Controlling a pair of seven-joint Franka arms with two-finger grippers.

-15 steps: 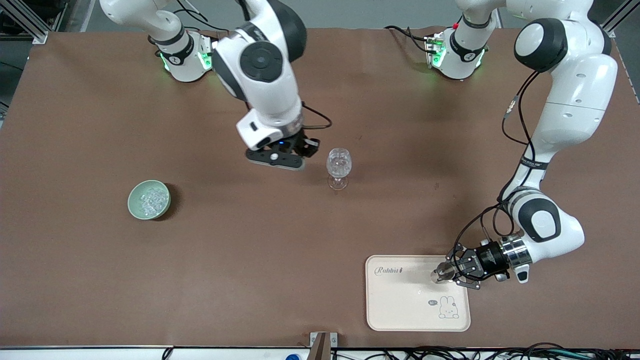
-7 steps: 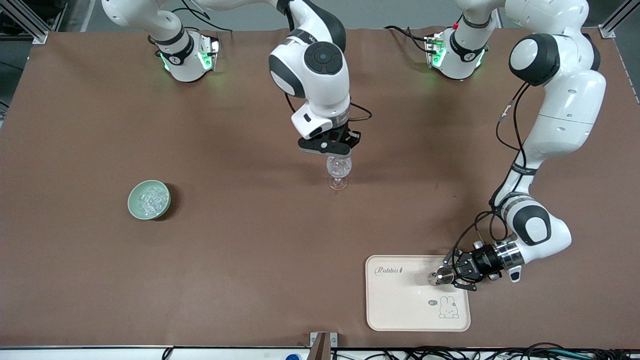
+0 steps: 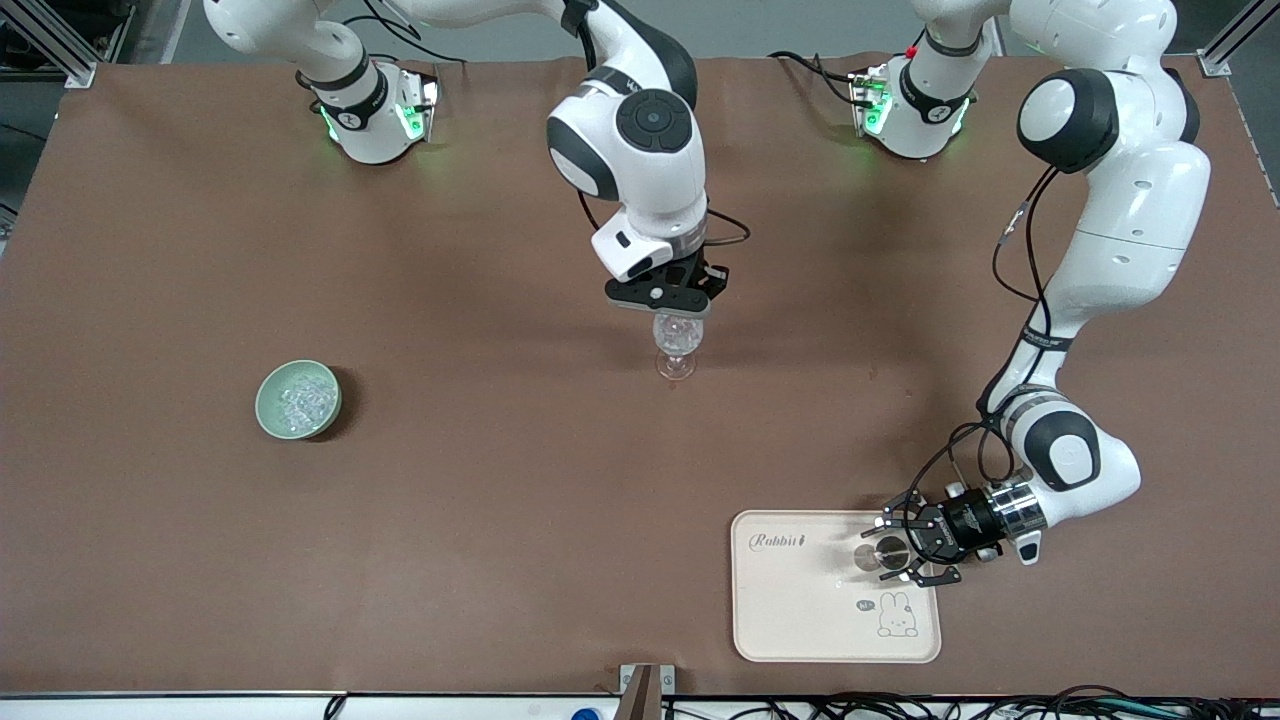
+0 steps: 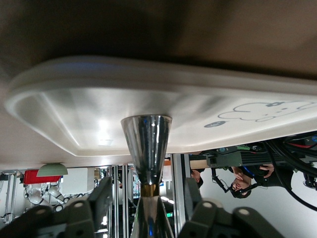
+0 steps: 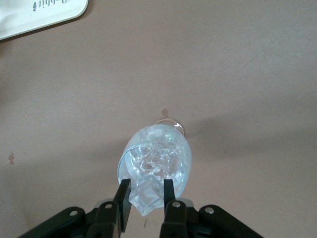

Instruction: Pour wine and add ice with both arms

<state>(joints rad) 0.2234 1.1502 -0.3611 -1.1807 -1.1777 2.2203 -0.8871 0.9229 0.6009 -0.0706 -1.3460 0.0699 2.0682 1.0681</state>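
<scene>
An ice cube (image 5: 146, 194) sits pinched in the right claw (image 5: 144, 198) over the stemmed glass (image 3: 677, 340); the left claw (image 3: 905, 551) straddles a metal cup (image 3: 877, 553), spread wide.

The stemmed glass (image 3: 677, 345) stands near the table's middle, ice (image 5: 154, 161) in its bowl. The bowl of ice (image 3: 298, 400) sits toward the right arm's end. The tray (image 3: 800, 620) lies by the table edge nearest the front camera, toward the left arm's end, a metal cup (image 3: 880, 552) on it.

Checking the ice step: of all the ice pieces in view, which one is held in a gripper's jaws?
The single cube clamped by the right gripper directly above the stemmed glass; other pieces lie in that glass or in the green bowl.
</scene>
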